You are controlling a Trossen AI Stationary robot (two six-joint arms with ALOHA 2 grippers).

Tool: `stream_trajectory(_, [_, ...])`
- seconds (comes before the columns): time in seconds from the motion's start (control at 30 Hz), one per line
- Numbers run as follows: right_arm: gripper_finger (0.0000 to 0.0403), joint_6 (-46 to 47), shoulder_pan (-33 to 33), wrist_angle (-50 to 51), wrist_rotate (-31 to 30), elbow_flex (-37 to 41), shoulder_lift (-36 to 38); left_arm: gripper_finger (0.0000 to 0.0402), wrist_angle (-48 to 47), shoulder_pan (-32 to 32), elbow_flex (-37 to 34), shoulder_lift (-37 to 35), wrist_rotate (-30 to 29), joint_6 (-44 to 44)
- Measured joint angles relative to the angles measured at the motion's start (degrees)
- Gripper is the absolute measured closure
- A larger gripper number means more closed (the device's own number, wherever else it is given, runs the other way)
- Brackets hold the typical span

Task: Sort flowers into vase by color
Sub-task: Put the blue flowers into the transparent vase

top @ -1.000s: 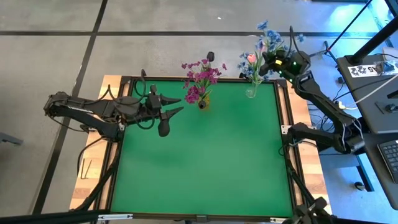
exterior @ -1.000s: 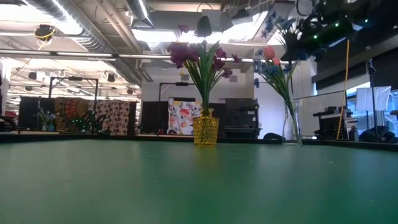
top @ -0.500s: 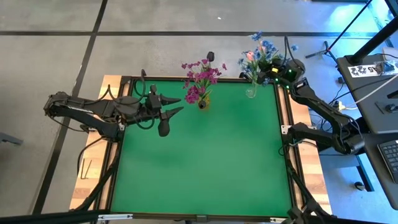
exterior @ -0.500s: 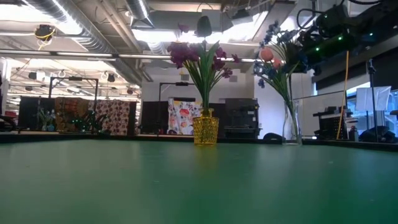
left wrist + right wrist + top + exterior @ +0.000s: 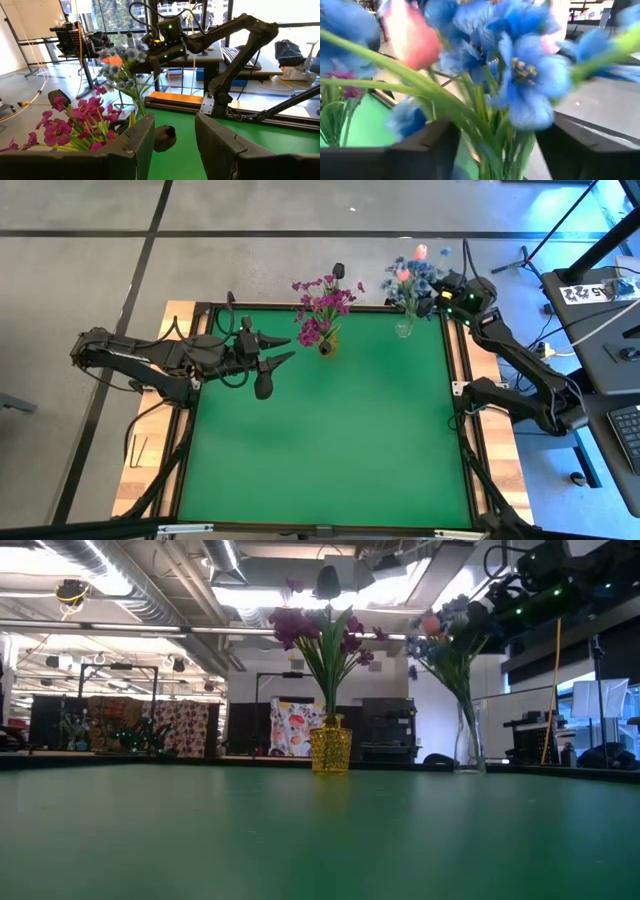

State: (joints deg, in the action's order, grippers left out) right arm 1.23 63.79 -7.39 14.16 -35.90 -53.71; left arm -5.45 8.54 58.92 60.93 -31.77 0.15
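A clear glass vase [image 5: 403,328] at the table's far right holds blue sprays [image 5: 417,277] and pale pink tulips [image 5: 404,272]. A yellow vase [image 5: 326,346] at the far middle holds magenta sprays [image 5: 322,308]. My right gripper [image 5: 438,289] is level with the blue blooms, right of the clear vase. It is open, and the green stems [image 5: 485,107] pass between its fingers. My left gripper [image 5: 289,348] is open and empty, left of the yellow vase. My right gripper's fingers [image 5: 427,150] stand on either side of the blue spray's green stems, coming level from the table's right. I cannot tell whether they touch the stems.
The green mat [image 5: 320,430] lies in a dark frame on a wooden table. Both vases stand close to its far edge. The right arm's base [image 5: 480,395] is at the right edge. A black tulip bud stands in the yellow vase.
My right gripper has gone down and toward the clear vase with a blue spray. The spray, first high above and behind the vase, now stands among the other blooms in it.
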Motion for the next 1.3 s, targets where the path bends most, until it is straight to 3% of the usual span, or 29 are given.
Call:
stream_trajectory(0.13, [0.0116, 0.00, 0.00, 1.44, 0.00, 0.00, 2.35, 0.0264, -0.01, 0.02, 0.00, 0.00, 0.00, -0.03])
stream_trajectory(0.27, [0.0092, -0.02, 0.00, 7.25, -0.04, -1.57, 5.21, 0.0264, -0.03, 0.02, 0.00, 0.02, 0.00, -0.08])
stream_trajectory(0.6, [0.0094, -1.70, 0.00, 27.10, -1.47, -11.27, 6.79, 0.0264, -0.03, 0.00, 0.00, 0.02, -0.02, -0.26])
stream_trajectory(0.97, [0.0094, -2.96, -0.02, 35.26, -1.05, -15.78, 6.73, 0.0264, -0.01, 0.00, 0.00, 0.02, -0.02, -0.86])
stream_trajectory(1.3, [0.0095, -3.19, -0.02, 36.25, -1.07, -15.80, 6.73, 0.0264, -0.01, 0.02, 0.02, 0.02, -0.04, -0.97])
